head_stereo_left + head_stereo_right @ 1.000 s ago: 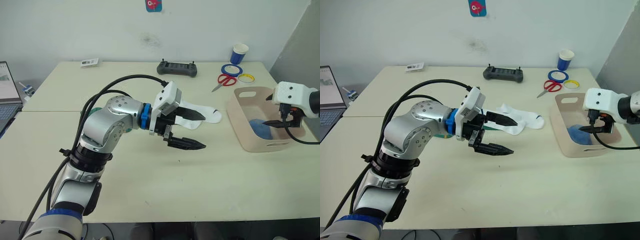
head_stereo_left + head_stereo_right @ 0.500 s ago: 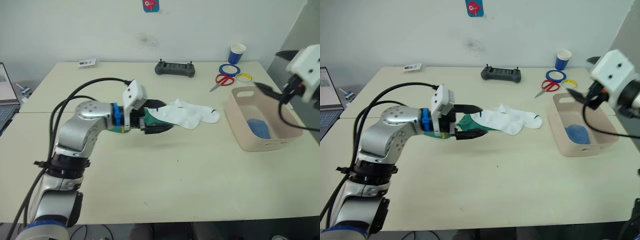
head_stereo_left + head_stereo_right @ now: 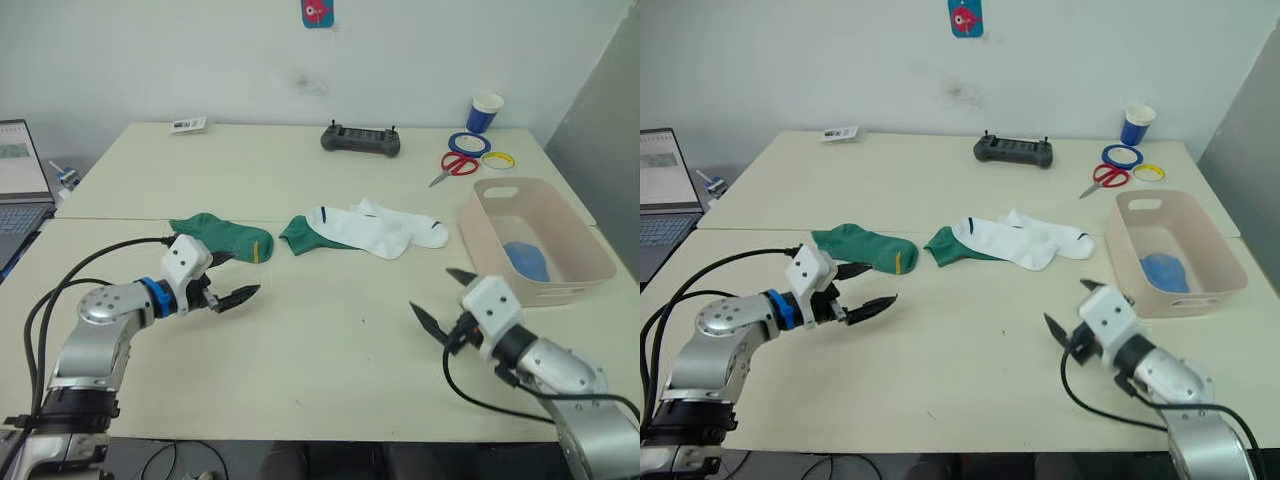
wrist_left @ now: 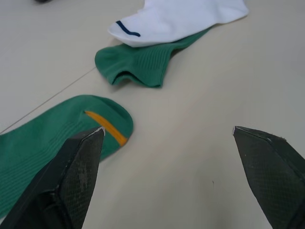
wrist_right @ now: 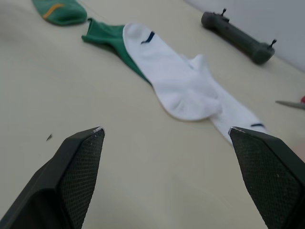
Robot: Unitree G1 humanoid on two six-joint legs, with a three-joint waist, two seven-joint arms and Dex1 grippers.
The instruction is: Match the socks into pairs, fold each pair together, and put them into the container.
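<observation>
A dark green sock (image 3: 222,236) with a yellow mark lies flat at centre-left. A second green sock (image 3: 301,236) lies partly under two overlapping white socks (image 3: 375,228) in the middle. Light blue sock fabric (image 3: 527,260) rests inside the pink-beige container (image 3: 550,292) at the right. My left gripper (image 3: 240,276) hovers open and empty just in front of the first green sock (image 4: 52,140). My right gripper (image 3: 430,290) is open and empty near the front edge, left of the container, facing the white socks (image 5: 177,82).
Along the far edge sit a black controller (image 3: 360,139), red scissors (image 3: 452,166), two tape rolls (image 3: 469,144), a blue-and-white cup (image 3: 485,110) and a small card (image 3: 187,125). A laptop (image 3: 20,190) stands at the far left.
My left gripper has drawn back left and toward the front, and a green sock now lies spread flat. My right gripper has left the container and come down near the front edge.
</observation>
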